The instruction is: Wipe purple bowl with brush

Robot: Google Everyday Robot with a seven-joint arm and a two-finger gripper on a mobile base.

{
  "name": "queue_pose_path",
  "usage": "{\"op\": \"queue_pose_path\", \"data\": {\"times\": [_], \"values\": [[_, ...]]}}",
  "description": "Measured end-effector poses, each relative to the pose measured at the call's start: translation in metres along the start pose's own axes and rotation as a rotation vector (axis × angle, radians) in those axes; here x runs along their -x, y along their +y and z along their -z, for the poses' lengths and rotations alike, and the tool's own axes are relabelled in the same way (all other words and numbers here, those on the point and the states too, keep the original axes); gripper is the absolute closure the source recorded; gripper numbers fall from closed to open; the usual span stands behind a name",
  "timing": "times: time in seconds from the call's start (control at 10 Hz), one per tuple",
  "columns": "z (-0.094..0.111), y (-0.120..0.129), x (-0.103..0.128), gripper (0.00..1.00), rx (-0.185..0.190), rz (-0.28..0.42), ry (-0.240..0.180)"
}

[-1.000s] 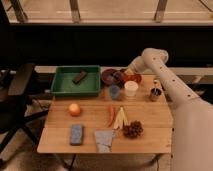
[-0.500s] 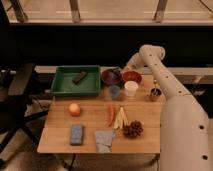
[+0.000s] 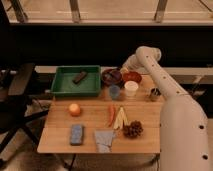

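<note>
On the near edge of the wooden table (image 3: pixel 90 122) lie a blue sponge (image 3: pixel 76 134), a grey cloth (image 3: pixel 104 140) and a pine cone (image 3: pixel 133 129), with the robot's white body (image 3: pixel 182 135) filling the lower right corner. Behind them are an orange (image 3: pixel 74 109), a red pepper (image 3: pixel 111 115) and some yellow strips (image 3: pixel 120 118) just beside it. Next come a blue-grey cup (image 3: pixel 114 92), a white cup (image 3: pixel 131 88) and a small dark cup (image 3: pixel 154 94).

Along the far edge, a green tray (image 3: pixel 75 93) holds a dark block (image 3: pixel 80 76). The purple bowl (image 3: pixel 111 77) stands just right of the tray, with a red-orange bowl (image 3: pixel 132 77) beside it. The arm (image 3: pixel 160 80) bends over the far right corner and brings the gripper (image 3: pixel 123 70) to the purple bowl's right rim. The gripper is shut, whether it is holding anything thin cannot be told, and the brush cannot be picked out.

A second ago the gripper hung nearer the red-orange bowl; it has since edged left toward the purple one. Everything on the table lies where it did.
</note>
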Motion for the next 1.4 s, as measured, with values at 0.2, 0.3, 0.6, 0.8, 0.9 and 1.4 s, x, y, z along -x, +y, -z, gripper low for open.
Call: {"op": "queue_pose_path", "data": {"times": [0.2, 0.3, 0.6, 0.8, 0.9, 1.4], "values": [[0.012, 0.002, -0.017, 1.00, 0.002, -0.015, 0.014], [0.020, -0.003, -0.032, 1.00, -0.006, -0.030, 0.033], [0.029, -0.023, -0.044, 1.00, -0.049, -0.050, 0.055], [0.023, -0.039, -0.036, 1.00, -0.078, -0.065, 0.040], [0.017, -0.042, -0.028, 1.00, -0.080, -0.066, 0.025], [0.001, -0.025, 0.001, 1.00, -0.034, -0.063, -0.036]]}}
